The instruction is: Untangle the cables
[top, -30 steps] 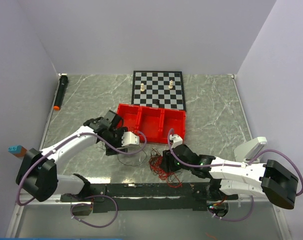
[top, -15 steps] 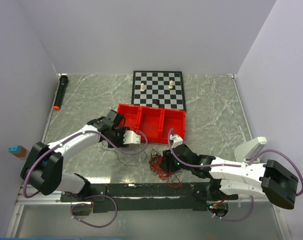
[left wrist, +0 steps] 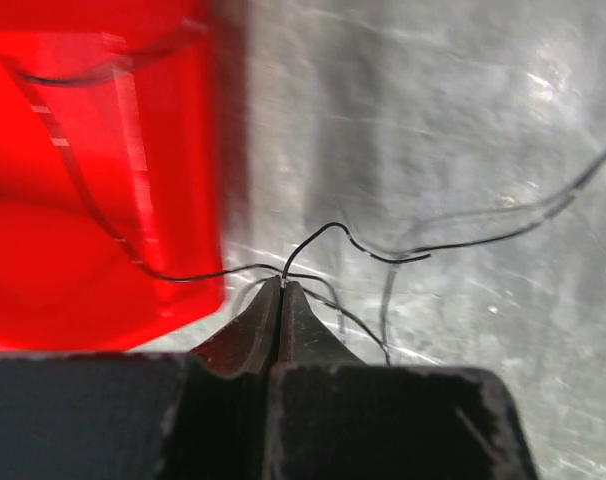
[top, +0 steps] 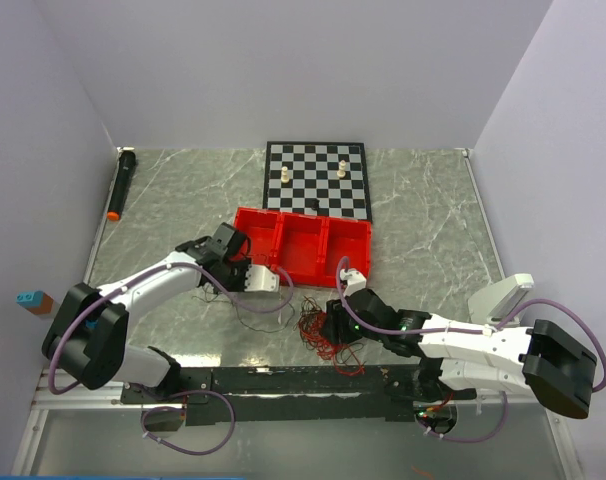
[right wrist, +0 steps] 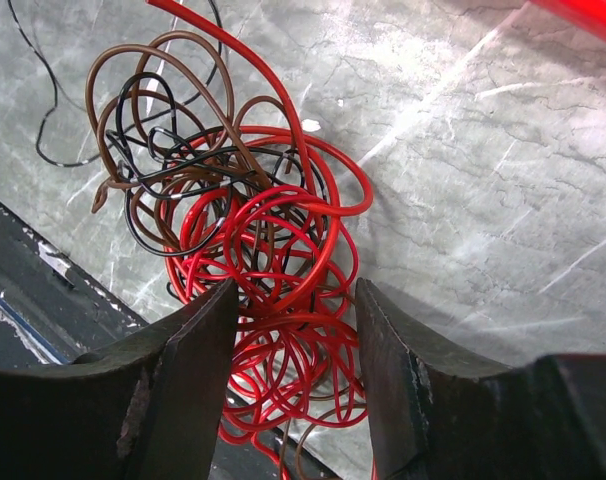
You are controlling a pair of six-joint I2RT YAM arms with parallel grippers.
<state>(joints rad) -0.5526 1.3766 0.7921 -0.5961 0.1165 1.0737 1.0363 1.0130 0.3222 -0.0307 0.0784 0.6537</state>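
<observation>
The cables [top: 320, 338] lie in a fist-sized tangle of red, brown and black loops near the table's front edge; the right wrist view shows the cables [right wrist: 253, 230] close up. My right gripper [top: 331, 322] hovers over the tangle, open, with its jaws [right wrist: 293, 292] standing either side of the red loops. One thin black wire [top: 255, 314] trails left from the bundle. My left gripper [top: 215, 286] is beside the red bin, and in the left wrist view this gripper [left wrist: 281, 287] is shut on that black wire [left wrist: 383, 256], pinched at the fingertips.
A red three-compartment bin [top: 303, 240] stands mid-table, its corner [left wrist: 83, 150] just behind my left fingers. Behind it lies a chessboard [top: 316, 190] with a few pieces. A black torch [top: 120, 185] lies at the far left, and a black rail [top: 283, 380] runs along the front edge.
My left gripper has closed from wide open onto the black wire and shifted slightly toward the red bin. The right arm has barely moved.
</observation>
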